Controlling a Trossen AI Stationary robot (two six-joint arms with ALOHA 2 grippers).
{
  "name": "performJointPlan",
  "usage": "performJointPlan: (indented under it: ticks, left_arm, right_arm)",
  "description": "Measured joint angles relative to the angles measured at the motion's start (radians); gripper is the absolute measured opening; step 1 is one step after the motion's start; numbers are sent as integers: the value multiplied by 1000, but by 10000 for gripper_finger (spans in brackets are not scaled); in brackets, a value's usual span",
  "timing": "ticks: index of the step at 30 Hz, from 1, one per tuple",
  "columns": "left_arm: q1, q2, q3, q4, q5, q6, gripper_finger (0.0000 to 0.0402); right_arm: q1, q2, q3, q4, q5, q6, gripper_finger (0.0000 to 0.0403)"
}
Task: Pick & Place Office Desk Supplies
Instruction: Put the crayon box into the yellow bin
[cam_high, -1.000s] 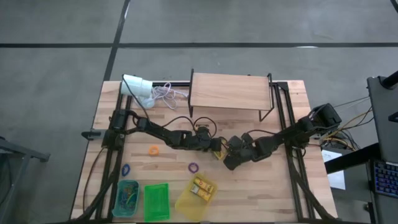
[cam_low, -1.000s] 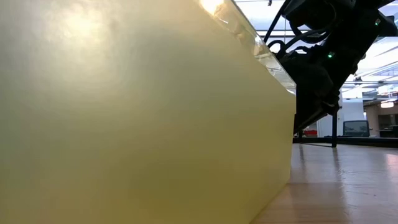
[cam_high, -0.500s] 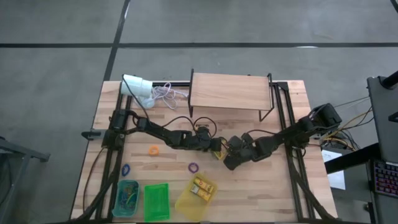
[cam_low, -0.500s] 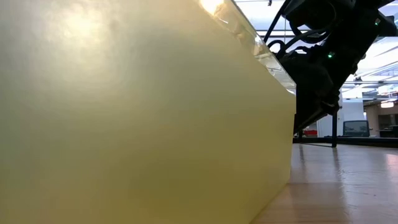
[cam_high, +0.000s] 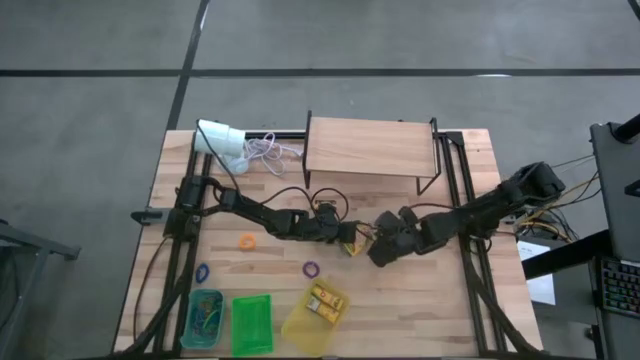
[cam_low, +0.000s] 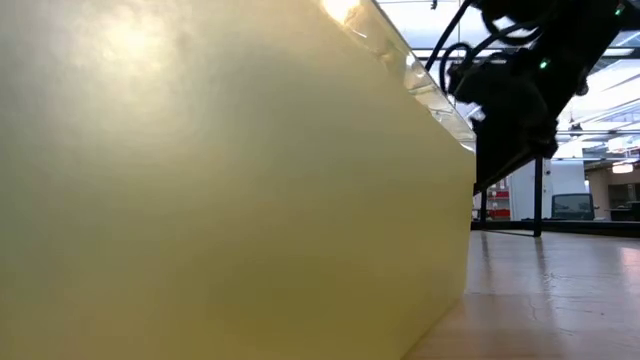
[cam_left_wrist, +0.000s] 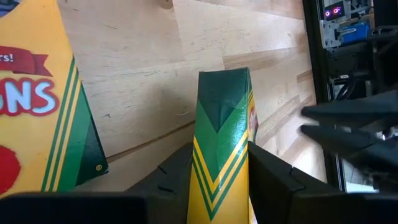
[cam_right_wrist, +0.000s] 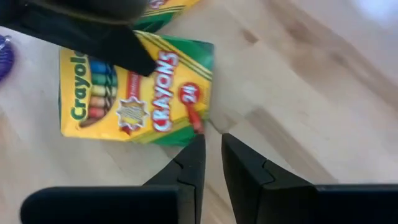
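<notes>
We see both arms meeting near the middle of the worktop (cam_high: 420, 300). The left gripper (cam_high: 347, 238) has its jaws closed on a crayon box (cam_left_wrist: 221, 140), which stands edge-on between the two dark fingers (cam_left_wrist: 275, 180) in the left wrist view. A second crayon box (cam_right_wrist: 134, 90) lies flat on the wood just beside it, face up, showing only partly at the top edge of the right wrist view. The right gripper (cam_high: 378, 245) sits just beside the left one; its jaws are nearly together with only a thin gap, holding nothing, their tips close to the held box's corner.

Toward the near edge we find a yellow bin (cam_high: 303, 328) holding more crayon boxes (cam_high: 327, 302), a green bin (cam_high: 251, 325), and a blue bin (cam_high: 190, 318) with rubber bands. Loose on the wood lie an orange loop (cam_high: 246, 241), a purple loop (cam_high: 311, 268) and a blue loop (cam_high: 202, 272). A wooden shelf (cam_high: 370, 148) stands at the far edge.
</notes>
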Motion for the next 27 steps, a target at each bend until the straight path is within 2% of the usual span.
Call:
performJointPlan:
  ticks: [8,12,20,27]
  left_arm:
    - [0,0,0,-6,0,0,127]
    - [0,0,0,-6,0,0,127]
    - [0,0,0,-6,0,0,128]
    - [0,0,-1,6,0,0,129]
  right_arm:
    - [51,-189,-6,-240,80,94,52]
    - [104,-297,-29,-299,128,134,52]
    - [171,-470,-105,-299,134,146,52]
    - [175,-522,-131,-298,134,146,52]
